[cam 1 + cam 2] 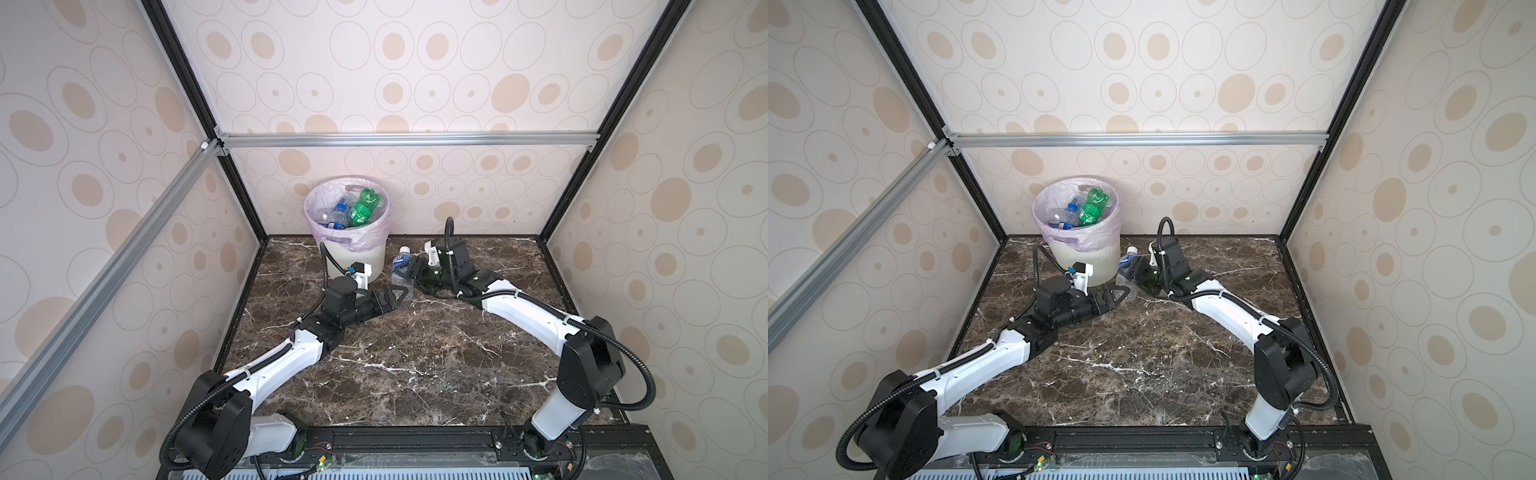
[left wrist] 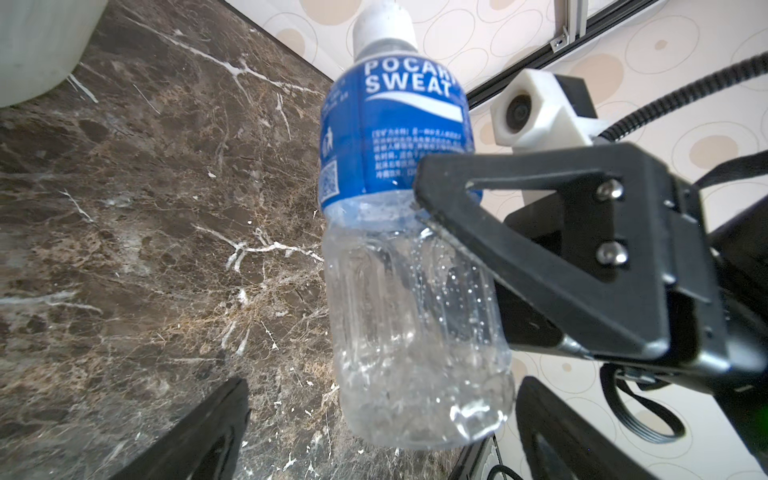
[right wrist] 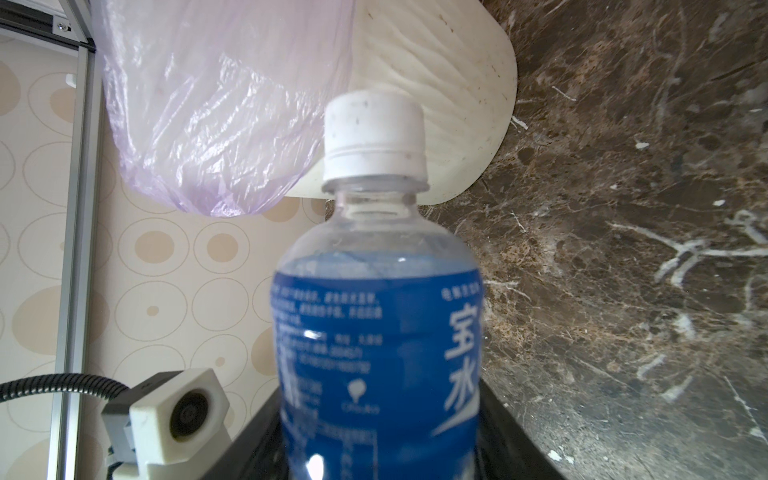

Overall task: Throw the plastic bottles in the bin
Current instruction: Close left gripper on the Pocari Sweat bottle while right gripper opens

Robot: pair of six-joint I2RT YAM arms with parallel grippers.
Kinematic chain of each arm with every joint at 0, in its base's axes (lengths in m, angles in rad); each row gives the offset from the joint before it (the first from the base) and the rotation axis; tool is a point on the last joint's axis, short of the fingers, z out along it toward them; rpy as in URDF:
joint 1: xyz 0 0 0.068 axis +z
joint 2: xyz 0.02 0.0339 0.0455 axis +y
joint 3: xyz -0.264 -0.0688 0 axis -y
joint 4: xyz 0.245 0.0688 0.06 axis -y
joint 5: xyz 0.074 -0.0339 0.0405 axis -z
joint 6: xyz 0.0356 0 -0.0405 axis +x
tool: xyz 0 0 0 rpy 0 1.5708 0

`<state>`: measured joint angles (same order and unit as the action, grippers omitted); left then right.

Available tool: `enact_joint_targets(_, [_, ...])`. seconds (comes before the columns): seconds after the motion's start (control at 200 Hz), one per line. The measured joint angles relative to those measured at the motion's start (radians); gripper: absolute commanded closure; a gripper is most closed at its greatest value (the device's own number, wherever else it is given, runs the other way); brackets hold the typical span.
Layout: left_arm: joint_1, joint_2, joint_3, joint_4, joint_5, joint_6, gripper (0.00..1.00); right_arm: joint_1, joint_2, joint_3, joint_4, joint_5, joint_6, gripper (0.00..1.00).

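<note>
Just beside the bin (image 1: 374,264), the right gripper (image 1: 409,270) seems to pinch the bottle (image 2: 374,145); the left gripper (image 1: 401,293), spread wide, should close low before release.

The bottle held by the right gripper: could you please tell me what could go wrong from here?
The bottle is gripped only at mid-height by the right gripper, so it might twist or slip during the lift. The open left gripper sits close by its base and could knock it. The bin already looks piled near its rim, with a green bottle on top, so this one may bounce out.
</note>
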<state>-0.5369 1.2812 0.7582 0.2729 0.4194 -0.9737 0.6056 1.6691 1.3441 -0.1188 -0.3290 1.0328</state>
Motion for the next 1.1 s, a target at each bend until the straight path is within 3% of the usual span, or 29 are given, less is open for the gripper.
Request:
enact_joint_targets(0.575, [-0.003, 0.026, 0.013, 0.067, -0.026, -0.016, 0.19, 0.013, 0.000, 0.000, 0.015, 0.000, 0.029, 0.40])
enact_joint_targets(0.885, [-0.006, 0.031, 0.014, 0.094, -0.024, -0.038, 0.40, 0.018, 0.003, 0.000, 0.037, 0.001, 0.045, 0.40])
enact_joint_targets(1.1, [-0.006, 0.031, 0.014, 0.100, -0.025, -0.051, 0.50, 0.018, 0.003, 0.000, 0.040, 0.002, 0.043, 0.30])
